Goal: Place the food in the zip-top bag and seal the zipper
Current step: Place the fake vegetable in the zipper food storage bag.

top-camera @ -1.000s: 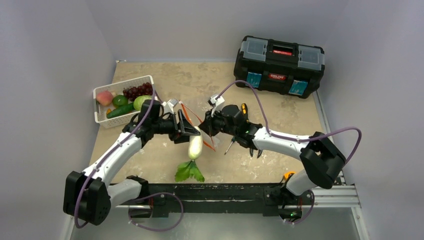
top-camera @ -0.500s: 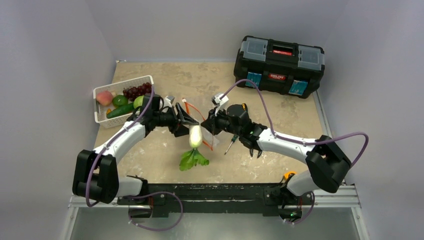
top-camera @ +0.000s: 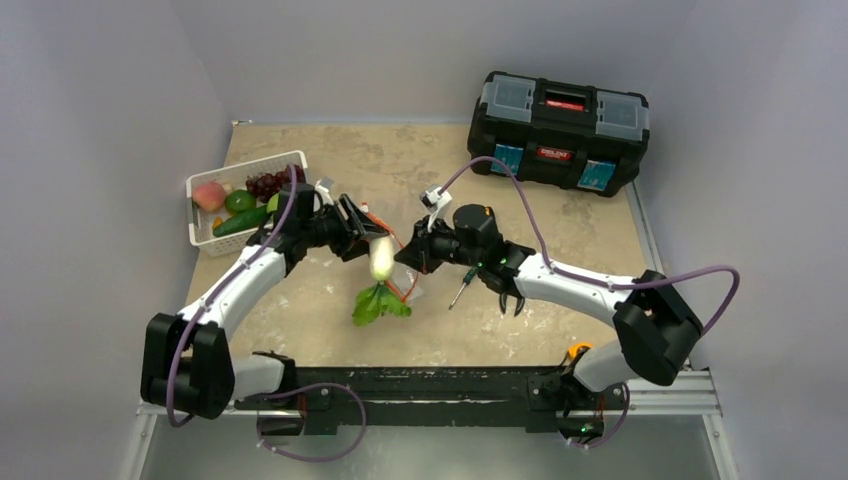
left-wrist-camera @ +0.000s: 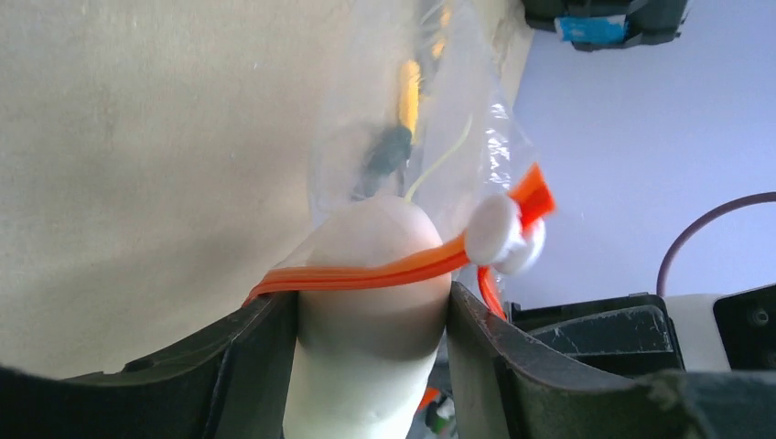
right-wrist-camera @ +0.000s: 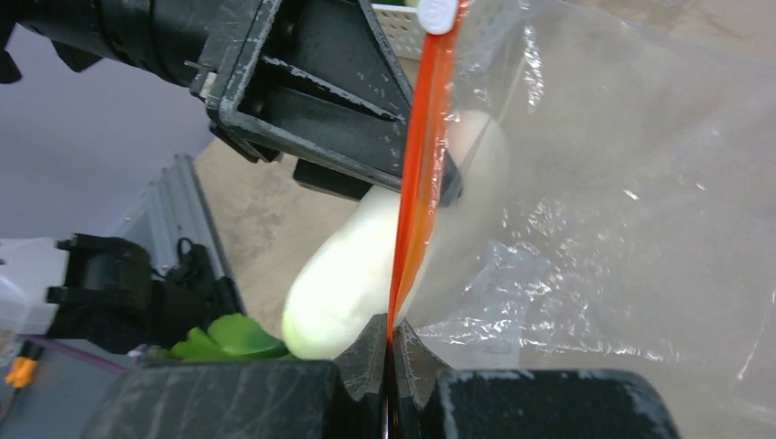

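Note:
My left gripper [top-camera: 366,240] is shut on a white toy radish [top-camera: 381,258] with green leaves [top-camera: 378,302], held tilted above the table. In the left wrist view both fingers clamp the radish [left-wrist-camera: 371,320], and the orange-red zipper [left-wrist-camera: 366,272] with its white slider [left-wrist-camera: 501,235] lies across its tip. My right gripper [right-wrist-camera: 392,343] is shut on the zipper [right-wrist-camera: 416,183] and holds the clear zip-top bag [right-wrist-camera: 622,210] up. The radish [right-wrist-camera: 366,265] tip sits past the strip, behind the plastic. The peach [top-camera: 208,194], green fruit [top-camera: 239,201], cucumber [top-camera: 240,221] and grapes [top-camera: 272,182] lie in the basket.
The white slotted basket [top-camera: 243,166] stands at the far left. A black toolbox [top-camera: 558,130] stands at the back right. A screwdriver [top-camera: 460,290] and pliers [top-camera: 510,300] lie on the table under my right arm.
My left gripper has carried the radish away from me and to the bag's mouth. My right gripper has shifted slightly left with the zipper.

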Controlling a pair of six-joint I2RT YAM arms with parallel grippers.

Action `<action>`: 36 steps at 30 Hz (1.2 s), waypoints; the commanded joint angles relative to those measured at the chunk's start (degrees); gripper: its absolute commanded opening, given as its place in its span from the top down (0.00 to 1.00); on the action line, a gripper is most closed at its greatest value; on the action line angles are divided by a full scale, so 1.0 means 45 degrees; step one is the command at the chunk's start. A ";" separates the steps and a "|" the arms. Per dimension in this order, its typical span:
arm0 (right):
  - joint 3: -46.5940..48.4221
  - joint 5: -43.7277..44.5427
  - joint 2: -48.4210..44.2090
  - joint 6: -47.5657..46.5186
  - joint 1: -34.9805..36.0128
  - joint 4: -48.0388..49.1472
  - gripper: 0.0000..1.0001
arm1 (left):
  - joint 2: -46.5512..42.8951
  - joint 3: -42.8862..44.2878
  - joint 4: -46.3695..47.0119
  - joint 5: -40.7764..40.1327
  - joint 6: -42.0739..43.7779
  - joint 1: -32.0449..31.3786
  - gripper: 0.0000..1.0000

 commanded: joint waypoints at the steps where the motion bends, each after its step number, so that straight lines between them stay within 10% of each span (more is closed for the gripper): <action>1: 0.1243 -0.2447 -0.0075 0.1229 0.0381 0.0225 1.00 | -0.1669 0.0056 0.1300 -0.1805 0.0189 -0.0253 1.00; 25: 0.0728 -0.3849 0.1397 0.6991 0.0330 0.4498 1.00 | -0.5303 -0.2509 0.0777 -0.5761 -0.2979 -0.0657 1.00; 31: 0.0695 -0.4449 0.1814 0.7475 0.0179 0.5135 1.00 | -0.4258 -0.2332 0.2052 -0.4090 -0.2832 -0.0647 0.99; 36: 0.0709 -0.4716 0.1588 0.7395 -0.0361 0.5020 1.00 | -0.3739 -0.2115 0.2033 -0.2388 -0.1788 -0.0667 0.79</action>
